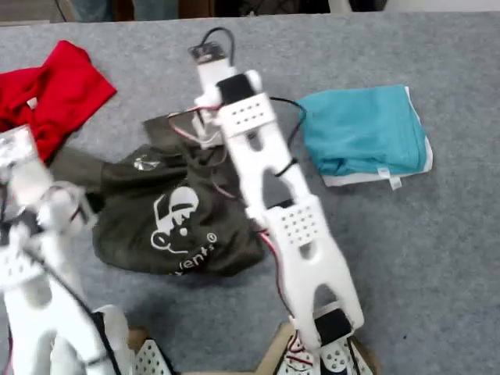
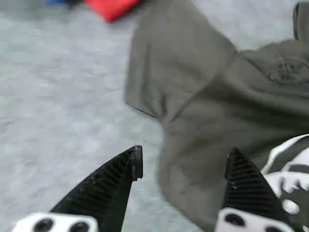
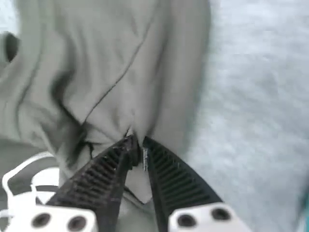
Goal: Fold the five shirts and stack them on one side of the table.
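A crumpled olive shirt [image 1: 176, 215] with a white logo lies in the middle of the grey table. My right gripper [image 3: 136, 145] is shut on a pinch of its fabric near the shirt's far edge, below the right arm's wrist [image 1: 205, 134]. Just beside the olive shirt's [image 2: 217, 96] sleeve, my left gripper [image 2: 186, 164] is open with nothing between its fingers; one finger is over bare table, the other over the cloth. A red shirt [image 1: 55, 90] lies loose at the far left. A folded teal shirt [image 1: 363, 129] rests at the right on a white one [image 1: 367, 178].
The left arm [image 1: 35, 258] stands at the near left, the right arm [image 1: 297, 226] crosses the table's middle. Bare grey table [image 1: 437, 258] stretches to the near right and far right. The red shirt [image 2: 113, 7] shows beyond the olive sleeve.
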You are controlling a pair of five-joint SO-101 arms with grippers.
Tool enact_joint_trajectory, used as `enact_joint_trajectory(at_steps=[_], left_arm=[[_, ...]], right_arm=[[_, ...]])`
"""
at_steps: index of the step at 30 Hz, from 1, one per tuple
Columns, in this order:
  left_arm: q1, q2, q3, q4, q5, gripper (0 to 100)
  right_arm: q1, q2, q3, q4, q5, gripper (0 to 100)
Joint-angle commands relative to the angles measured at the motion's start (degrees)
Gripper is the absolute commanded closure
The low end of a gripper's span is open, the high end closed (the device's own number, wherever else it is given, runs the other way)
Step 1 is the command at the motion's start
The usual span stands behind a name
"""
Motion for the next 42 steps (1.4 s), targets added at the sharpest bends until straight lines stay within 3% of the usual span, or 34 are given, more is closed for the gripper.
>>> enact_joint_trajectory(at_steps=[1, 8, 15, 18, 25, 29, 36, 40, 42], left_arm=[[8.04, 14.51, -11.30, -0.97, 2.64, 71], [13.32, 38.15, -30.46, 9.76, 3.87, 71], [13.93, 45.01, -33.10, 11.43, 7.12, 71], [17.98, 45.01, -33.54, 10.99, 9.93, 71], [32.31, 45.89, -45.23, 10.73, 23.74, 71], [38.46, 51.60, -47.60, 5.54, 27.96, 71], [47.52, 66.64, -53.93, 4.31, 27.34, 75], [49.89, 72.53, -58.07, 5.54, 17.49, 99], [50.07, 72.18, -59.47, 10.64, 12.04, 97]], right_arm=[[2.02, -16.31, 19.21, 0.70, 0.09, 98.5], [9.58, -41.01, 57.45, -0.35, 5.80, 98.5], [13.27, -58.86, 78.64, -0.35, 19.08, 98.3], [14.24, -63.08, 78.81, -3.87, 18.29, 98.3], [19.25, -63.43, 68.00, -6.33, 15.56, 98.3], [24.79, -62.11, 61.76, -6.33, 13.71, 98.3], [28.84, -59.03, 57.54, -6.77, 13.10, 98.3], [31.65, -57.10, 52.35, -6.86, 13.63, 98.3], [32.97, -55.34, 48.57, -6.86, 13.45, 98.3]])
